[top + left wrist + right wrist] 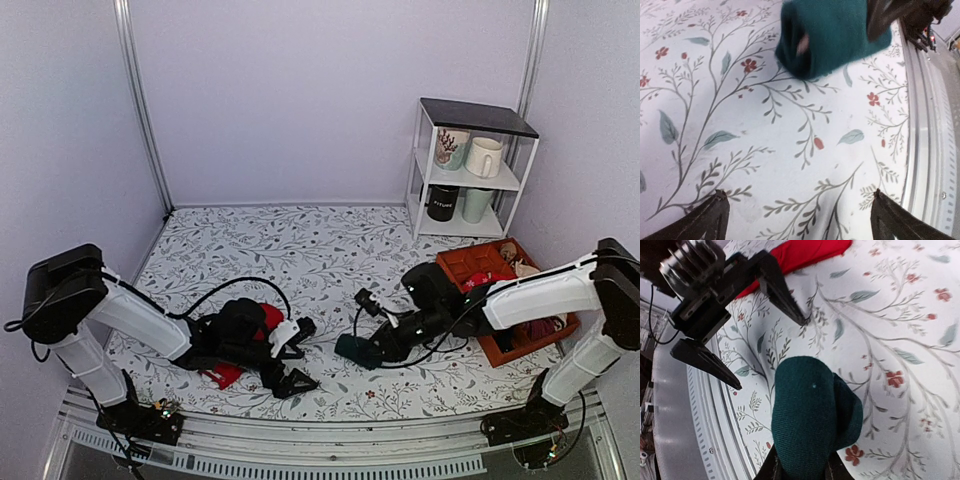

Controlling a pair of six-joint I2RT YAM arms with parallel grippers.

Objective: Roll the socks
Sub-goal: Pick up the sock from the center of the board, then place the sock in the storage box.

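Closest to the right wrist camera is the teal sock [810,410], a rounded, doubled-over bundle whose near end is pinched between the right fingers [771,470]. They are clamped narrowly on the fabric, with only their tips showing either side of it. The far end of the sock is held up off the flower-patterned desk [300,250], near its front rail. It looks light, soft and limp, so it will sag, stretch and unroll if let go. The grip is probably best taken across the full thickness of the bundle instead of a single layer, which would only pull loose. Knit fabric gives decent friction, so slipping is unlikely and nothing here can break. Facing it, the left fingers [710,220] are spread as wide as they go, with bare desk between them and nothing held or touched. The teal bundle is just ahead of their tips. A red sock [270,318] lies flat under the left arm, well apart from the teal one and not yet rolled.
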